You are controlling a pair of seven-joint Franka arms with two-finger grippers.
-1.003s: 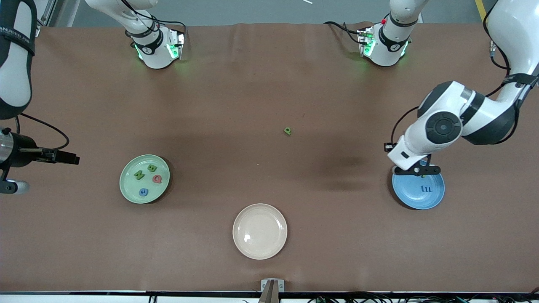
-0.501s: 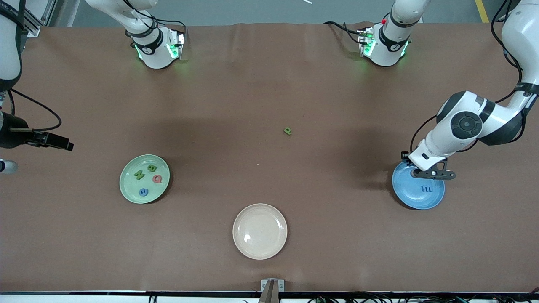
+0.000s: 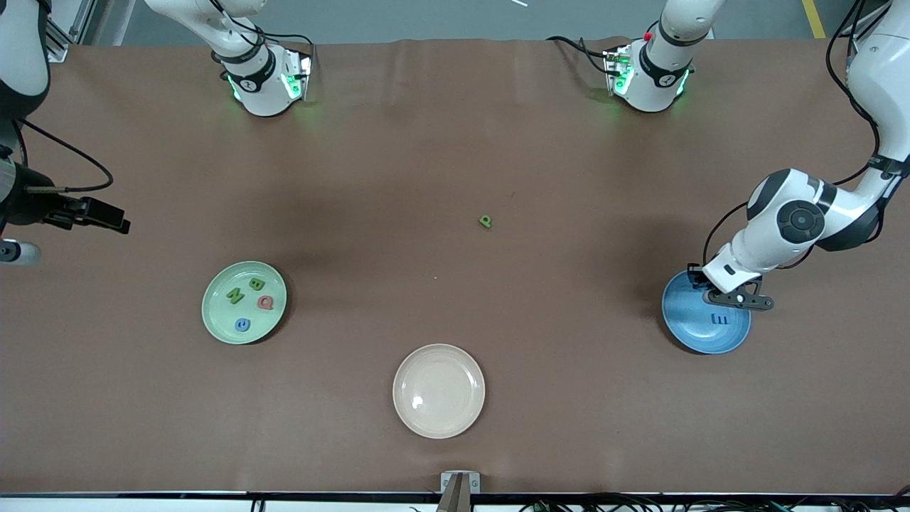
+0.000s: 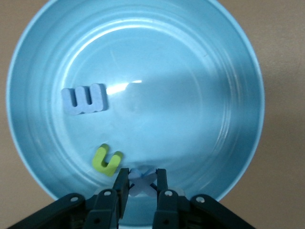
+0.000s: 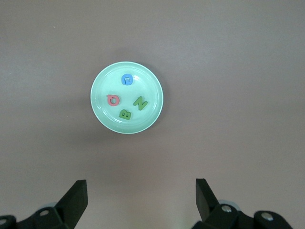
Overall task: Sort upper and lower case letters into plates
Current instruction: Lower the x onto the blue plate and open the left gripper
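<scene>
Brown tabletop (image 3: 455, 156), cloth-covered, holding three plates and one loose letter.

Sky-blue plate (image 3: 693, 334), toward the left arm's end of the tabletop. It holds a blue m (image 4: 85, 98) and a lime-green n (image 4: 106, 161), the two lying apart, the n nearer the rim. Left pincer (image 3: 736, 300) hangs over this plate's rim zone, fingers (image 4: 163, 183) clamped on a small pale-blue letter (image 4: 142, 181) (which letter it is cannot be told), pinched just above the plate floor beside the n. Most of the plate's floor is bare.

Mint-green plate (image 3: 213, 316), toward the right arm's end. It holds a green N (image 5: 140, 102), a green B (image 5: 126, 114), a pink-red Q (image 5: 113, 100) and a round blue letter (image 5: 127, 79), all close together around the middle and none touching the rim.

Cream-beige plate (image 3: 439, 419), nearest the front camera, between the two coloured plates; nothing in it.

Loose green letter (image 3: 485, 222), alone mid-tabletop, farther from the front camera than all three plates and well apart from each (wide bare cloth on every side).

Right pincer (image 3: 99, 213), waiting high over the tabletop's edge at the right arm's end, fingers (image 5: 76, 198) spread wide apart and holding nothing; its wrist view looks down on the mint-green plate with open cloth all round it.
</scene>
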